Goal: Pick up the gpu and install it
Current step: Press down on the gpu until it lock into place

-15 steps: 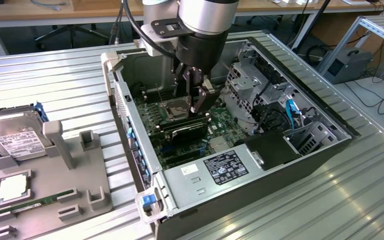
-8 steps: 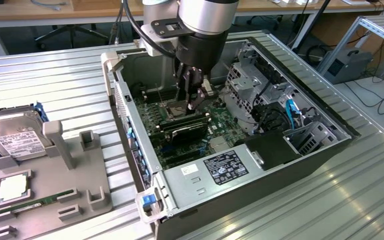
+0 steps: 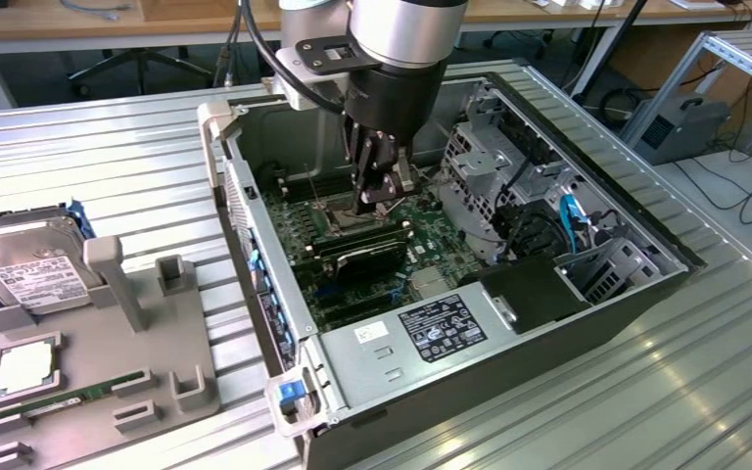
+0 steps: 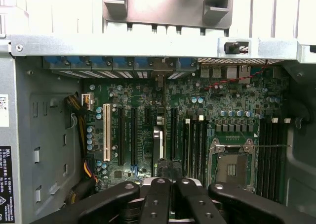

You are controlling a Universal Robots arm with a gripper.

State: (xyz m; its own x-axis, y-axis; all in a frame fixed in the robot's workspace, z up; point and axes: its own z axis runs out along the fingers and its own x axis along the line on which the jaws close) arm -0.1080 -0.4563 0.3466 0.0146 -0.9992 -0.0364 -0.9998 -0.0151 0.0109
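The gpu (image 3: 356,257), a thin dark card, stands on edge in a slot of the motherboard inside the open computer case (image 3: 236,186). My gripper (image 3: 383,196) hangs inside the case a little above the card's far end, beside the empty processor socket (image 3: 341,213). In the wrist view the gpu (image 4: 158,140) runs edge-on away from the black fingers (image 4: 158,199). The gripper (image 4: 173,182) there is shut, its fingers pressed together, and I see nothing held between them.
A metal drive cage (image 3: 481,162) and loose cables crowd the case on the exterior view's right. The power supply (image 3: 442,328) fills its near end. On the exterior view's left, a grey fixture (image 3: 115,382) holds a hard drive (image 3: 23,269), a processor (image 3: 23,367) and a green memory stick (image 3: 50,403).
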